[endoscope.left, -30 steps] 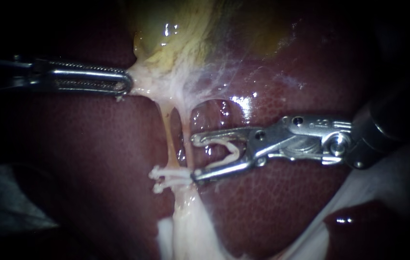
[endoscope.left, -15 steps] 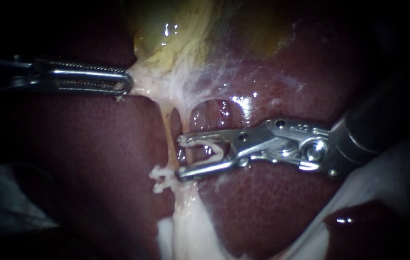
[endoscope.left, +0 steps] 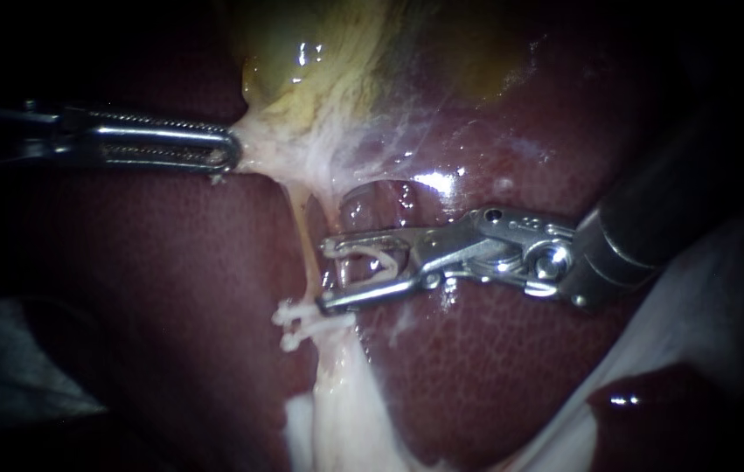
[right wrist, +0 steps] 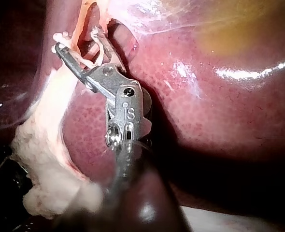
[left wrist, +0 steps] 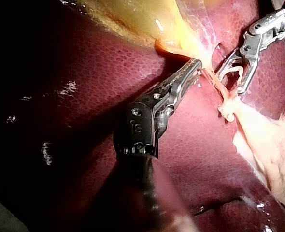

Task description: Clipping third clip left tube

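Clip (endoscope.left: 378,260) in R tool (endoscope.left: 326,275), maybe at left tube (endoscope.left: 306,249).

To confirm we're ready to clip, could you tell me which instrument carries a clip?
The right instrument: an open white clip sits at its tip, while the left instrument only grips tissue.

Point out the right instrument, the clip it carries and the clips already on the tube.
right instrument (endoscope.left: 326,275), endoscope view, midway between its tips.
carried clip (endoscope.left: 386,260), endoscope view, its bend.
clips on the tube (endoscope.left: 288,313), endoscope view, upper clip's left end.
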### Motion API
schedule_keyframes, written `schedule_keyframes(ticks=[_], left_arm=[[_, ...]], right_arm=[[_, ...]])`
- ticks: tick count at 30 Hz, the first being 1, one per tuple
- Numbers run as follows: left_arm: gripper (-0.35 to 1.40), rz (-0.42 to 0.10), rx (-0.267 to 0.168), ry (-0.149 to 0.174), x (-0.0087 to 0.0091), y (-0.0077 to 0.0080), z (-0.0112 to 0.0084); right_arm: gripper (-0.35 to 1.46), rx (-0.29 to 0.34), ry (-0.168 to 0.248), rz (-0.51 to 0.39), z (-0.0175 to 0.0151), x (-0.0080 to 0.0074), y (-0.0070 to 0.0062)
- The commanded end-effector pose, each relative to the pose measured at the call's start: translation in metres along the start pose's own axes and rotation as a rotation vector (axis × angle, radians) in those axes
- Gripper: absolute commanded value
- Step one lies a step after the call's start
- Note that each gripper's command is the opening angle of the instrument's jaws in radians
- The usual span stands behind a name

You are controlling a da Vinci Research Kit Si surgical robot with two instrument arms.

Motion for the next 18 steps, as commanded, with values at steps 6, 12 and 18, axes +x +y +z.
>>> schedule_keyframes(ticks=[6, 12, 18], left_arm=[[-0.35, 0.0, 0.001, 0.0, 0.0, 0.0, 0.0001], [-0.35, 0.0, 0.001, 0.0, 0.0, 0.0, 0.0001], [-0.35, 0.0, 0.001, 0.0, 0.0, 0.0, 0.0001]], right_arm=[[0.5, 0.01, 0.001, 0.004, 0.0002, 0.0001, 0.0], [0.5, 0.051, 0.014, 0.017, 0.001, 0.0004, -0.0003], [0.5, 0.061, 0.014, 0.016, 0.0025, 0.0006, -0.0005]])
